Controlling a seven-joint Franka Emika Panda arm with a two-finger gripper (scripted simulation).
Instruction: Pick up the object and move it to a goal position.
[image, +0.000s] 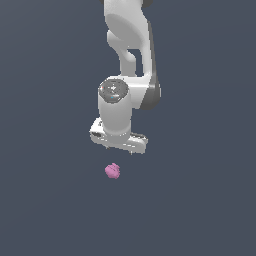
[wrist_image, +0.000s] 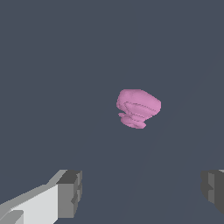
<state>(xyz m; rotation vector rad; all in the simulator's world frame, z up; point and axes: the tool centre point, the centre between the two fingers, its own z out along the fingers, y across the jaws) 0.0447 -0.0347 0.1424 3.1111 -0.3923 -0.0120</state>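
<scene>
Here gripper (wrist_image: 142, 192) wide open, empty, apart from pink blob (wrist_image: 138, 108).

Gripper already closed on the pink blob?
No. In the wrist view the pink blob lies apart from the gripper, whose fingers stand wide open.

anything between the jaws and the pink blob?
Nothing visible. The gripper hangs open and empty, apart from the pink blob. In the wrist view only bare grey surface shows between its fingertips and the blob. No goal marker is visible.
</scene>
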